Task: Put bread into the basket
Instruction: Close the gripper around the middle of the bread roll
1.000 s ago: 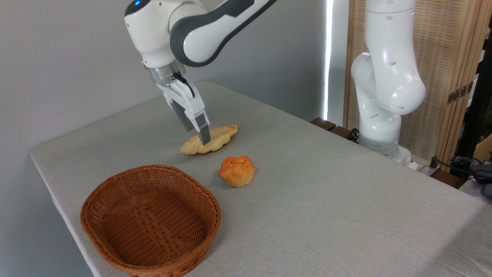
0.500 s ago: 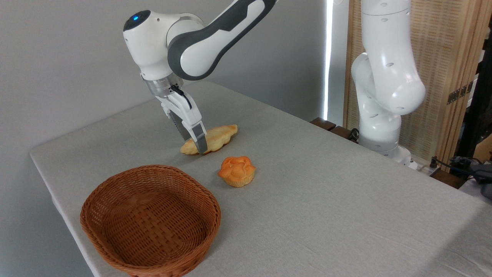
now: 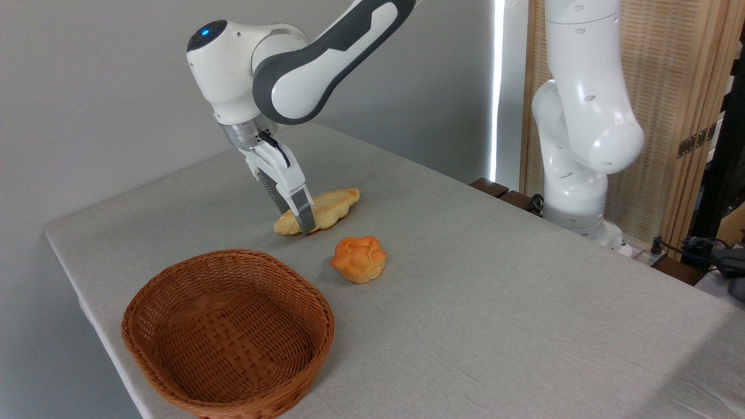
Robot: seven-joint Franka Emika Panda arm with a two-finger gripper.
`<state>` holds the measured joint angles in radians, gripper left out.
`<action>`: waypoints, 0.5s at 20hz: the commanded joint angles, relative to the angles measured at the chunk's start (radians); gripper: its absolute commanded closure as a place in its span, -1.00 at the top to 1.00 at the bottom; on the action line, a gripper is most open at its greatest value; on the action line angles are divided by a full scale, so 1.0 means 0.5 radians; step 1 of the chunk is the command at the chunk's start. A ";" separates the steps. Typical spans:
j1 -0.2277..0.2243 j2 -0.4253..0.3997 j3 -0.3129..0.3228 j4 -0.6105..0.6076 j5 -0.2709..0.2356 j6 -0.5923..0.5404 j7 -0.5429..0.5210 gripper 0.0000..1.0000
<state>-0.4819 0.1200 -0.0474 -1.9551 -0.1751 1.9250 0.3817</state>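
Insp. note. Bread (image 3: 326, 208) lay flat on the worktop (image 3: 495, 279), toward the far-left edge, long axis running roughly left-right, well apart from the basket (image 3: 227, 333) at the near-left corner. Basket held nothing. A small orange bun (image 3: 359, 259) sat between the two, nearer the bread; not the target.

Gripper (image 3: 301, 224) was down over the left third of the bread, tilted. Jaws appeared to straddle the loaf across its width; only the near finger (image 3: 303, 214) was visible down to its tip, so whether they'd closed on it couldn't be told.

Handling, est.: light item, prob. a moulded replica w/ a hard glossy-ish crust, so stiff but possibly slippery. Braided ridges should give some purchase. Off-centre hold near one pointed end risks the long end drooping or pivoting on lift; a hold closer to mid-length, across the narrow width, would be steadier.
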 commanded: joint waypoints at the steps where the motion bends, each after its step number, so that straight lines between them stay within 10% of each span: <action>1: -0.003 -0.025 -0.009 -0.008 0.007 0.003 0.010 -0.48; 10: -0.002 -0.044 -0.009 -0.008 0.046 -0.006 0.001 -0.79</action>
<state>-0.4820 0.1142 -0.0482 -1.9535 -0.1641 1.9250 0.3823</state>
